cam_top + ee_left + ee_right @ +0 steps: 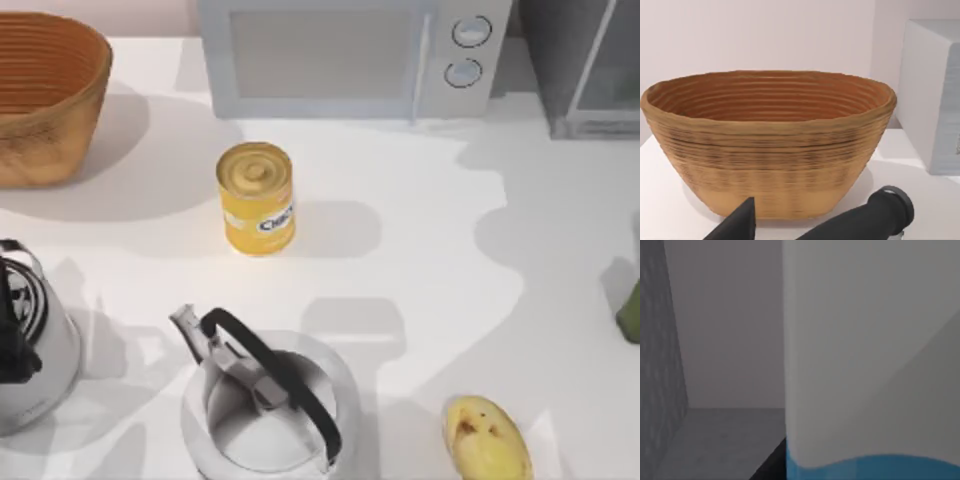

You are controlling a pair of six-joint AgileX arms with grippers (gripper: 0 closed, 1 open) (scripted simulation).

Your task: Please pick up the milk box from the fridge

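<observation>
The milk box (870,355) stands very close in the right wrist view, a white carton with a sky-blue band low down. It sits inside the fridge (725,330), whose grey walls and floor surround it. A dark sliver of my right gripper (771,466) shows beside the carton's base. From above, the fridge (585,65) is at the back right of the table, with its pale framed door panel. My left arm is parked at the left of the table. One dark fingertip (740,224) shows in the left wrist view, facing the basket.
A light grey microwave (345,55) stands at the back middle and a woven basket (45,95) at the back left. A yellow can (257,197) is mid-table. Two silver kettles (270,400) (25,355) stand near the front, with a yellow potato (487,438) and a green object (632,308) to their right.
</observation>
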